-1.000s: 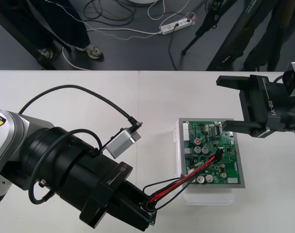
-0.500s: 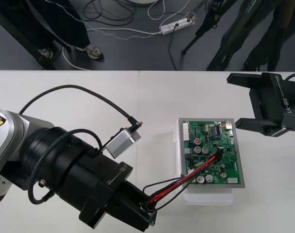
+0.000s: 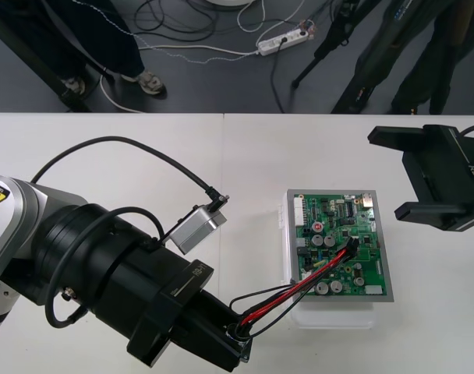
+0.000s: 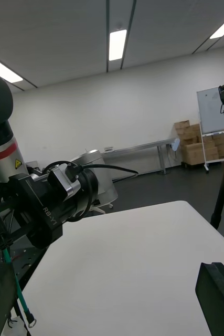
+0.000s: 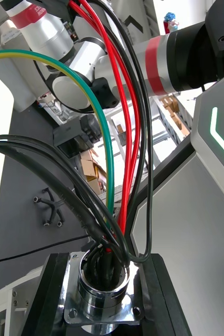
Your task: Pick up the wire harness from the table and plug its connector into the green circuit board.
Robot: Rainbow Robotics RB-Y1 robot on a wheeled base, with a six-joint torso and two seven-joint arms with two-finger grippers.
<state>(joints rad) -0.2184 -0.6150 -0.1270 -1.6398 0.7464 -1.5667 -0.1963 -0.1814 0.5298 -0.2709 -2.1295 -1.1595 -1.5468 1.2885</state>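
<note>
Your left gripper (image 3: 237,336) is clamped on the socket (image 5: 104,286) and the wires' free end hangs in the air above the green board (image 3: 330,222). Right gripper (image 3: 389,174) sits wide open alongside.

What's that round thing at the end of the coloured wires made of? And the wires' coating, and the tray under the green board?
Round socket: looks like metal, with a bright silvery shine on its flange. Wires: smooth, glossy red, black and green sleeves, probably plastic insulation. Base under the green board: white and smooth, likely plastic.
</note>
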